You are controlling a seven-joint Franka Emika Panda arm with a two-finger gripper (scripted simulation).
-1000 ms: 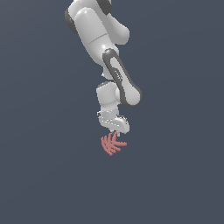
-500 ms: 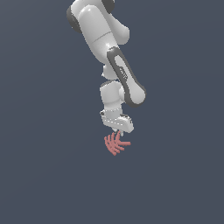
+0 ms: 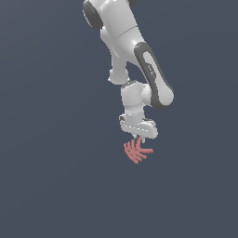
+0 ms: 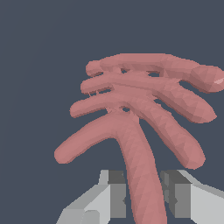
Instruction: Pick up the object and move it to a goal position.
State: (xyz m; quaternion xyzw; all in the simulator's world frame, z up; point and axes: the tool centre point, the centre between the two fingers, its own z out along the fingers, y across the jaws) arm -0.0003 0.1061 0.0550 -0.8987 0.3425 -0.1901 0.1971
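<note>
The object (image 3: 136, 152) is a small salmon-pink cluster of rounded prongs fanning from one stem, and it hangs just under the white gripper (image 3: 139, 138) in the exterior view. In the wrist view the object (image 4: 140, 105) fills the picture. Its long stem runs down between the two grey fingers (image 4: 116, 192), and the gripper (image 4: 144, 197) is shut on that stem. The prongs spread away from the fingers and nothing hides them.
The white arm (image 3: 125, 42) reaches down from the top of the exterior view. Around it there is only a plain dark grey-blue background.
The gripper and the object have shifted together toward the exterior view's right, at about the same height. The hold on the stem has not changed.
</note>
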